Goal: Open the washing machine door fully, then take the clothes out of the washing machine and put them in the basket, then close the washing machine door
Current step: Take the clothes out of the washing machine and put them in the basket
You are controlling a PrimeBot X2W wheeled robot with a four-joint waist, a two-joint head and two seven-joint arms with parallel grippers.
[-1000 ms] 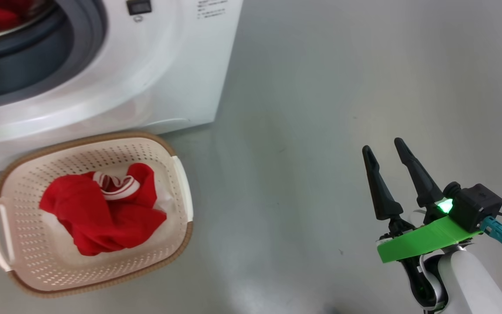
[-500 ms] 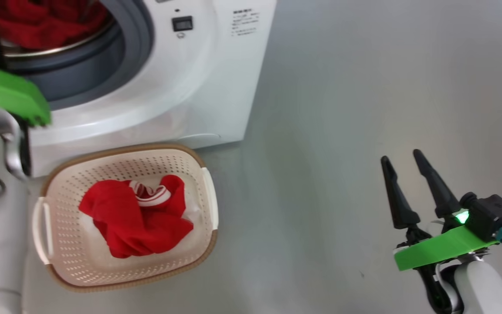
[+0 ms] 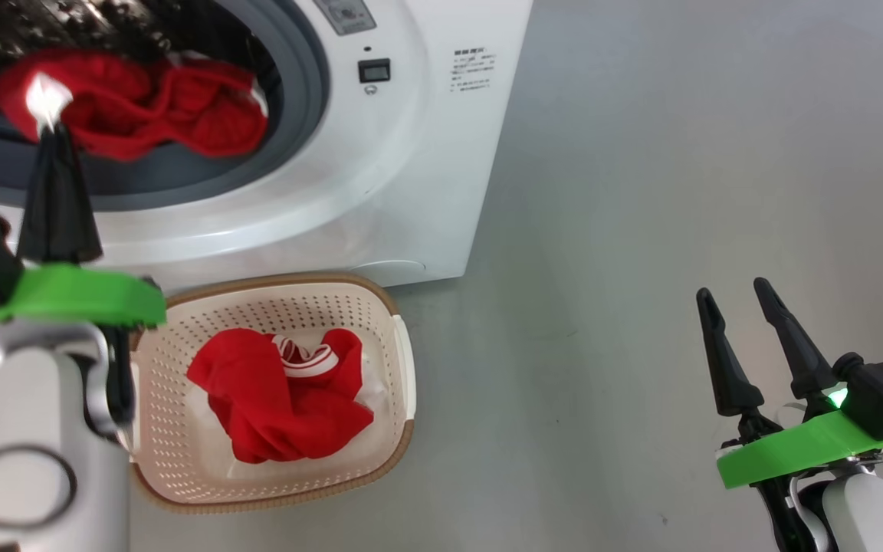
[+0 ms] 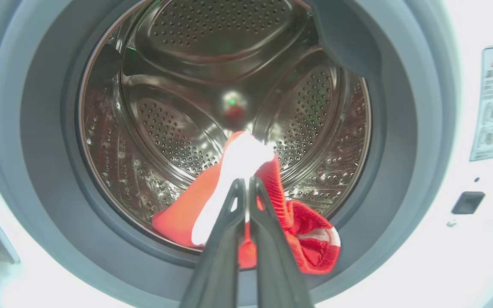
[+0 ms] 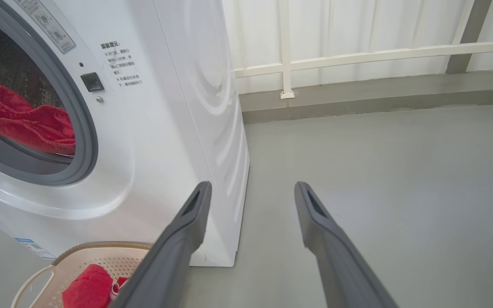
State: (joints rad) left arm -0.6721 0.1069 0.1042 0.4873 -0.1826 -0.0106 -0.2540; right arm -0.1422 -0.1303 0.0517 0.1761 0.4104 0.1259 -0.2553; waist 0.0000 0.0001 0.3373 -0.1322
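Left pincer (image 3: 47,130) pulls a red cloth (image 3: 181,123) from the washer (image 3: 411,153).
It is pinched shut on the cloth at the washer's mouth, and the basket (image 3: 403,360) sits just below, nearest this arm. The right pincer (image 3: 733,290) is wide, holding nothing. The view seems to have swung left since a second ago.

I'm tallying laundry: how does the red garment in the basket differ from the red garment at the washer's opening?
The garment in the basket lies crumpled and free; the garment at the opening is pinched by the shut left gripper. The first rests inside the basket; the second hangs over the washer's drum lip. Both are red with white trim.
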